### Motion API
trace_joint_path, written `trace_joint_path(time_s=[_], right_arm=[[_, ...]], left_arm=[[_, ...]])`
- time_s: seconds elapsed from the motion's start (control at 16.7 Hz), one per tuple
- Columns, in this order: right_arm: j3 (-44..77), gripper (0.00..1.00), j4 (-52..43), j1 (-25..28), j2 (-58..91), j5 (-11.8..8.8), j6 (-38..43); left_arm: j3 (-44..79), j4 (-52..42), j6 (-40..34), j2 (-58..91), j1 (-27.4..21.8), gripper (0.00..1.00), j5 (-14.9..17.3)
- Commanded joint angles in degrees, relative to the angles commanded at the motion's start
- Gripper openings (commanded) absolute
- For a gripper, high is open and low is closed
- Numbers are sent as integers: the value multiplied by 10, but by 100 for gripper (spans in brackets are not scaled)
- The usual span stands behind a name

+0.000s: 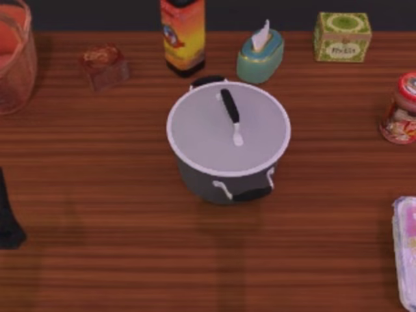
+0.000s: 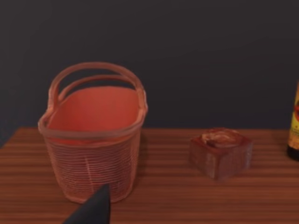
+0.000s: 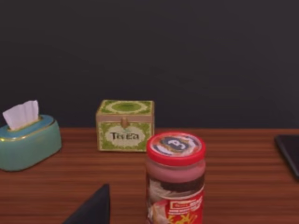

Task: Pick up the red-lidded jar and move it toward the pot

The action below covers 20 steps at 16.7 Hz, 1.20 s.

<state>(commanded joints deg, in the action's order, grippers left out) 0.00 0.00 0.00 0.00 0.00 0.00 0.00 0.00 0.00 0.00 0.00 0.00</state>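
The red-lidded jar (image 1: 401, 109) stands upright at the table's far right edge, well to the right of the pot (image 1: 227, 140). It is a small clear glass jar (image 3: 175, 179) with a red, white and yellow label. The pot is large, dark grey and round, and its pale lid carries a black-and-white bar handle. In the right wrist view, my right gripper (image 3: 140, 219) is open and still well back from the jar. One dark fingertip (image 3: 96, 207) shows beside the jar without touching it. My left gripper (image 2: 149, 219) is open and parked at the left edge (image 1: 8, 224).
An orange basket (image 1: 13, 55) stands at the back left, with a brownish cube container (image 1: 104, 65) beside it. A tall orange-labelled bottle (image 1: 183, 36), a teal tissue box (image 1: 260, 57) and a green tea box (image 1: 342, 37) line the back. A pale tray (image 1: 406, 250) sits at the front right.
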Motion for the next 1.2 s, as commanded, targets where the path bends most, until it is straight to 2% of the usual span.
trace_joint_path(time_s=[0.3, 0.6, 0.84, 1.2], right_arm=[[20, 100, -28, -3, 29, 3, -5], [142, 100, -155, -15, 180, 13, -31], [321, 100, -284, -24, 357, 20, -65], [694, 100, -469, -31, 669, 25, -134]], left_arm=[[0, 0, 0, 0, 0, 100, 0], [0, 0, 0, 0, 0, 100, 0], [0, 0, 0, 0, 0, 100, 0], [0, 0, 0, 0, 0, 100, 0]])
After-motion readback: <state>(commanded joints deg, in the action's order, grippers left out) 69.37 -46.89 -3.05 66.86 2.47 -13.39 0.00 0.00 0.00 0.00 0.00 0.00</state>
